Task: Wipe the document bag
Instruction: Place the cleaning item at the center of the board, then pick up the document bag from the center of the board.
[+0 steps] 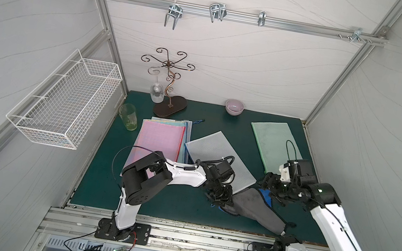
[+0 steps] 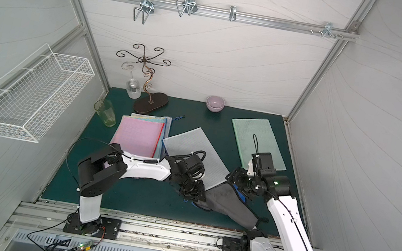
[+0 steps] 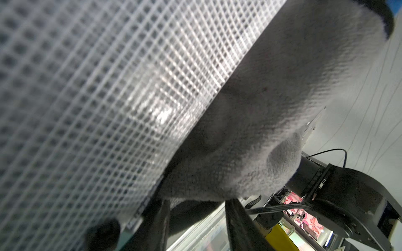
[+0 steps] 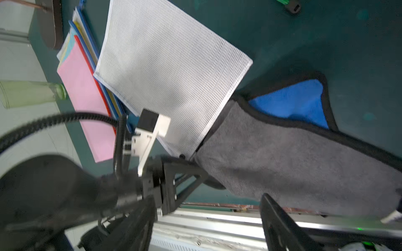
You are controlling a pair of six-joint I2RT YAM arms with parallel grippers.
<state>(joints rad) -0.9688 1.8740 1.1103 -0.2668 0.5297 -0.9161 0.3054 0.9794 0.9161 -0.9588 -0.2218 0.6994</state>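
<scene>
The white mesh document bag is lying flat on the tabletop, one edge touching the grey cloth. It is being judged light, thin, floppy and slick; pinning at a corner away from the grey cloth is being advised. The left end effector is being held at the cloth's edge, its grip not discernible. The right end effector, fingers apart and empty, is being held above the cloth. Being counted: one white mesh document bag, one green bag, one pink-topped stack of unclear number, one grey cloth.

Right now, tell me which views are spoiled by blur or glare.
Left wrist view: the white mesh bag shows a glare patch and blurs near the frame edge; the grey cloth is sharp. Right wrist view: the left arm is smeared by blur. Both top views: evenly lit, sharp.
</scene>
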